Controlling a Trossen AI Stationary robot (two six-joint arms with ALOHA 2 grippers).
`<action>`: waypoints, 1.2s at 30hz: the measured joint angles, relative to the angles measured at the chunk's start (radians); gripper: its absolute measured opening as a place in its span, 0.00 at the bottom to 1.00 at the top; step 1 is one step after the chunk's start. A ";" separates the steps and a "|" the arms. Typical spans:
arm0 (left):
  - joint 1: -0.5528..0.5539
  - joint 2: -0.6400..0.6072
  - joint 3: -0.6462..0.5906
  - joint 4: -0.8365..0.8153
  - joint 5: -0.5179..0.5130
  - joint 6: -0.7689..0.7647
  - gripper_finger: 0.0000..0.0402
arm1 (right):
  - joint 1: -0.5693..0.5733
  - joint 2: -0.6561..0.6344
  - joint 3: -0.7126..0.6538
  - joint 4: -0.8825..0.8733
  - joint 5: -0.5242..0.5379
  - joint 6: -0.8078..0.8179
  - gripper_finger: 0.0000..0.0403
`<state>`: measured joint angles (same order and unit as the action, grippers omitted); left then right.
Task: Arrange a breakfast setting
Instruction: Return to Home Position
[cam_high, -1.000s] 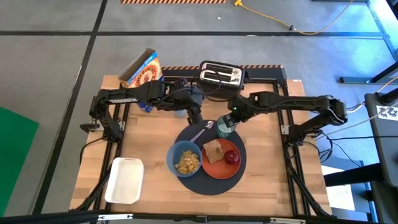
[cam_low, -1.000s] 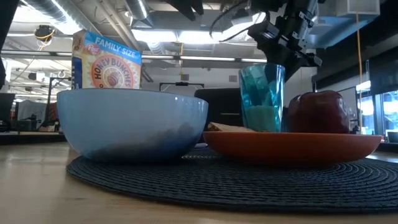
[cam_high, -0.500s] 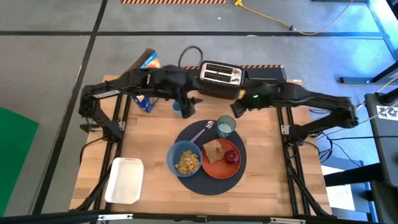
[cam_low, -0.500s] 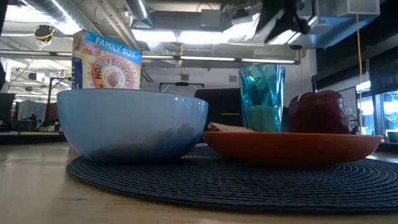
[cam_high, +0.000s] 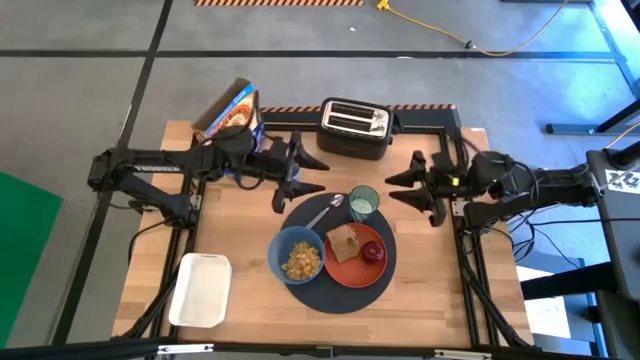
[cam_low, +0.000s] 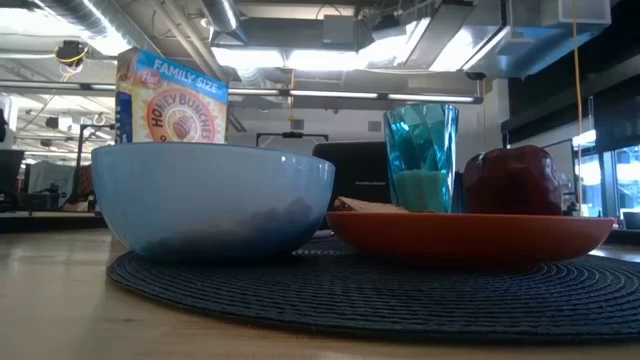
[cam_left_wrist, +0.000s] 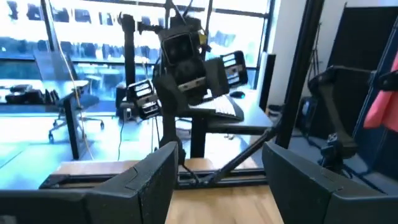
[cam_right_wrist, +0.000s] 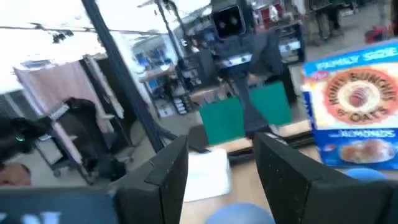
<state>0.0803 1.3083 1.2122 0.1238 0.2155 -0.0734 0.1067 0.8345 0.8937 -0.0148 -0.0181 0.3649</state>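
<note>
Now left gripper (cam_high: 305, 175): level above table, fingers spread, empty.
Right gripper (cam_high: 395, 187): facing it, likewise spread, empty.
Roughly between: teal glass (cam_high: 363, 203), upright on placemat (cam_high: 345, 295).

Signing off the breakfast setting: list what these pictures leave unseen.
- Metal spoon: low view, not identifiable behind the round blue bowl.
- Bowl's contents: low view, hidden by its wall.
- Brown toast slice: low view, only a sliver above the round orange plate's rim.
- Tall teal glass: any liquid inside, unclear in both views.
- Left gripper and right gripper, both open: outside the low view.
</note>
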 joint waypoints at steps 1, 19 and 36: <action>-0.001 -0.008 -0.031 0.035 -0.003 0.000 0.57 | 0.007 -0.016 -0.026 0.046 0.003 -0.001 0.43; -0.035 -0.042 -0.080 0.056 -0.105 0.020 0.39 | 0.017 -0.076 -0.088 0.204 0.052 -0.185 0.03; 0.306 0.151 0.008 -0.775 -0.268 -0.275 0.47 | 0.017 0.002 -0.087 0.190 0.200 -0.067 0.10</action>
<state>0.3867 1.4595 1.2206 -0.6511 -0.0520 -0.3481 0.1238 0.8369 0.8066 0.1748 0.1819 0.2979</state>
